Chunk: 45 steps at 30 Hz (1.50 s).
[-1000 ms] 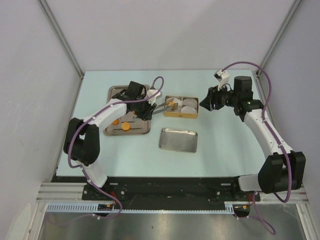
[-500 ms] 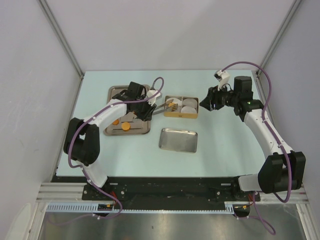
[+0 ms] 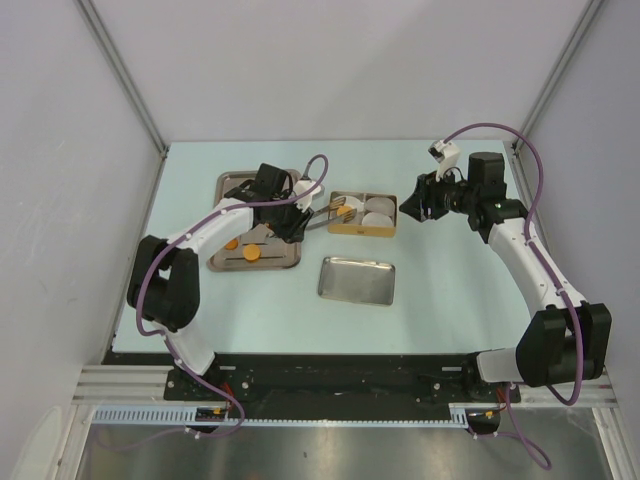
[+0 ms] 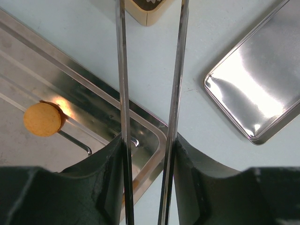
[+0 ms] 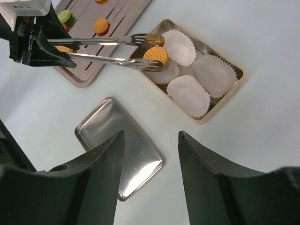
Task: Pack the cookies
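No text, label, brand, number or sign can be read in any view; the white block (image 5: 26, 5), up and to the left of the gold tin (image 5: 206, 47) in the right wrist view, bears only faint dark marks, too small to make out.

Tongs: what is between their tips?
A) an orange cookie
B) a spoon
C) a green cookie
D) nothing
A: the right wrist view shows an orange cookie between the tips of the tongs, over a white paper liner.
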Tool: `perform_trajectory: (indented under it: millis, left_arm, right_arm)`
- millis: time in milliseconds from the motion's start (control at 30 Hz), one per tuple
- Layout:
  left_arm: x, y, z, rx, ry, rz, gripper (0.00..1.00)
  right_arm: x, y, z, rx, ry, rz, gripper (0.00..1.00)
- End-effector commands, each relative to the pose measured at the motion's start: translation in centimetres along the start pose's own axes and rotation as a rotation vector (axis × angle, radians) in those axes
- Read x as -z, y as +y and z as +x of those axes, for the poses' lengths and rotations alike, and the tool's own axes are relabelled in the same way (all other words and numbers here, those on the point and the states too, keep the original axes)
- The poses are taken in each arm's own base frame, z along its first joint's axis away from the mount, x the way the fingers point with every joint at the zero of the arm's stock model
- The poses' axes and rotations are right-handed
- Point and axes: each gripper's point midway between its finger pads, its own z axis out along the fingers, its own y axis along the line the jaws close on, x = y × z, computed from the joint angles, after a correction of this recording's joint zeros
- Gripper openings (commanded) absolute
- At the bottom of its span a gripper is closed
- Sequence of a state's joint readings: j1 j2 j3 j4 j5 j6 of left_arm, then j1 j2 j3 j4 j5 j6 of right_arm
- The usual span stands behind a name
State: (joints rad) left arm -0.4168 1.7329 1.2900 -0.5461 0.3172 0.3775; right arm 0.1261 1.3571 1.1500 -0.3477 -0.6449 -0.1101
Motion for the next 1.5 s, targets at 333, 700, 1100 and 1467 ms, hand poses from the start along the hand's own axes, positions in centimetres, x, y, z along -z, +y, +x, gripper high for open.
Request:
perform_trajectory:
  millis: [333,700,1100,1467]
  left_arm:
    - [1.0,-0.2,-1.2,-0.046,-0.043,-0.010,0.50]
    - [2.5,0.0,-3.2,-0.044,-0.128,-0.044,0.49]
    - [6.9,1.6,-3.3,0.024,-0.219,-0.082,0.49]
    - [11.9,3.6,4.7,0.096,-0.183,-0.159,0.49]
  right_arm:
    - [0.0,-0.1,0.0,0.020,-0.001,-0.009,0.54]
    - [0.0,-0.2,0.0,0.019,0.001,-0.008,0.54]
    - [-0.1,-0.1,0.2,0.018,0.006,-0.013,0.54]
    - [0.0,0.0,0.1,0.016,0.001,-0.020,0.54]
